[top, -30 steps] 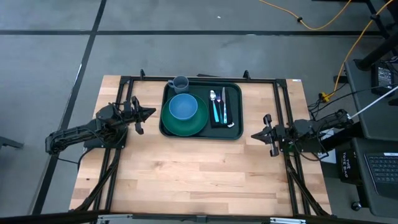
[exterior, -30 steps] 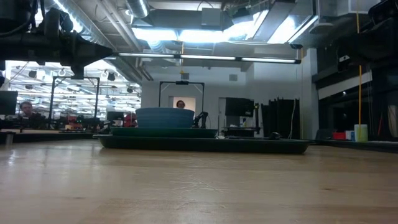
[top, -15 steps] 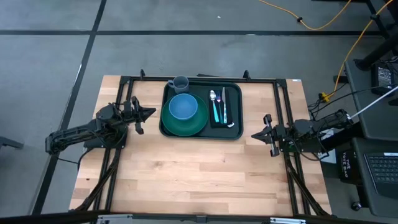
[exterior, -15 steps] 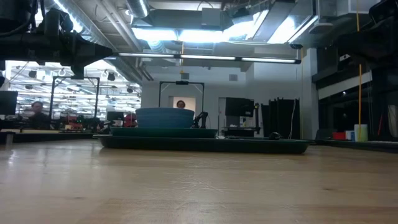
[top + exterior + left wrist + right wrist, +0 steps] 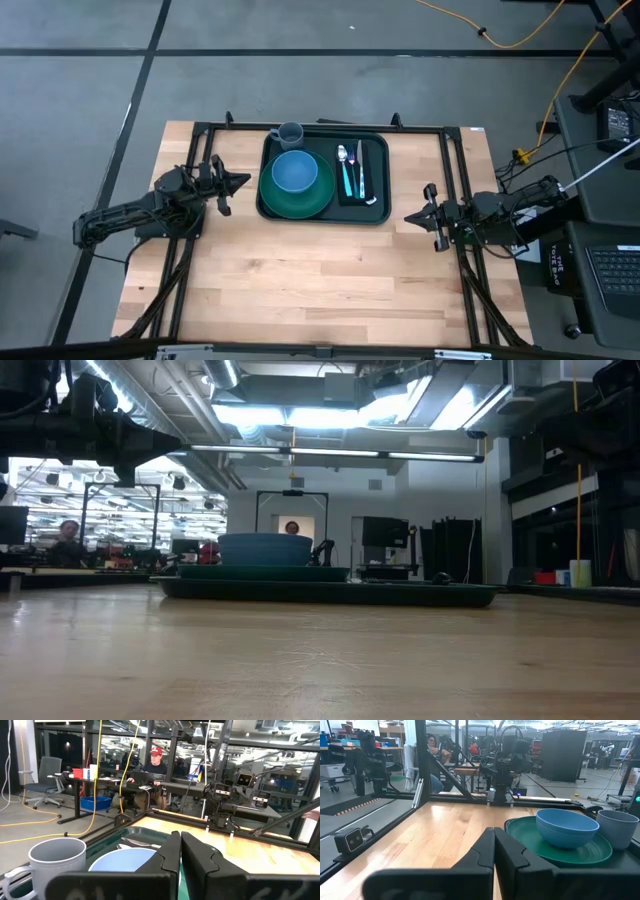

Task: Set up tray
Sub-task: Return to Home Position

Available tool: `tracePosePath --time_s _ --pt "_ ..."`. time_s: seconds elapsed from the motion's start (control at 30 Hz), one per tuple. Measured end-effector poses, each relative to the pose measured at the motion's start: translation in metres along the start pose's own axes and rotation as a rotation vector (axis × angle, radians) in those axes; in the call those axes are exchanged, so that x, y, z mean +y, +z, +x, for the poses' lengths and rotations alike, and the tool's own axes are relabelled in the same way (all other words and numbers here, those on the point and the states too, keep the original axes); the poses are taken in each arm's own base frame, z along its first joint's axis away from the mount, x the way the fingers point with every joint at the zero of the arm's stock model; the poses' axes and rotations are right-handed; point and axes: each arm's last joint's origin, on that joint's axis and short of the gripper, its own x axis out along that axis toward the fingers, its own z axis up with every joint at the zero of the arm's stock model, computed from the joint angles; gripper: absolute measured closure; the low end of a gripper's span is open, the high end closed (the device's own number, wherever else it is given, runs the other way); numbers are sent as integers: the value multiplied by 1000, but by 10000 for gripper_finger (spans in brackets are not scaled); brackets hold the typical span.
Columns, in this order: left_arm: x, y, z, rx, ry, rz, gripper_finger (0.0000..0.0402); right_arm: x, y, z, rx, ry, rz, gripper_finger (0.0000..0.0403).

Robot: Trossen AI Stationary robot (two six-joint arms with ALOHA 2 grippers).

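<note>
The left claw (image 5: 235,183) and the right claw (image 5: 412,217) are being held pressed together, empty, either side of the tray (image 5: 350,213), which is being borne by the counter (image 5: 300,280). Homing is apparently being completed; only settling is being called for.

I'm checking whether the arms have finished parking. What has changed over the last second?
Nothing on the table visibly changed. The left gripper and right gripper stay shut on either side of the tray, with the bowl and mug where they were. Only a person in the room behind has shifted slightly rightward in the low view.
</note>
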Motion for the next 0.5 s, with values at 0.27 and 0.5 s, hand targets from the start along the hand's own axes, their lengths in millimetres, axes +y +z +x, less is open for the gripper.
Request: tracePosePath --time_s 0.27,0.5 --pt "0 0 0 0 0 0 396 0 0 0 0 0 2 397" --pt "0 0 0 0 0 0 395 0 0 0 0 0 1 397"
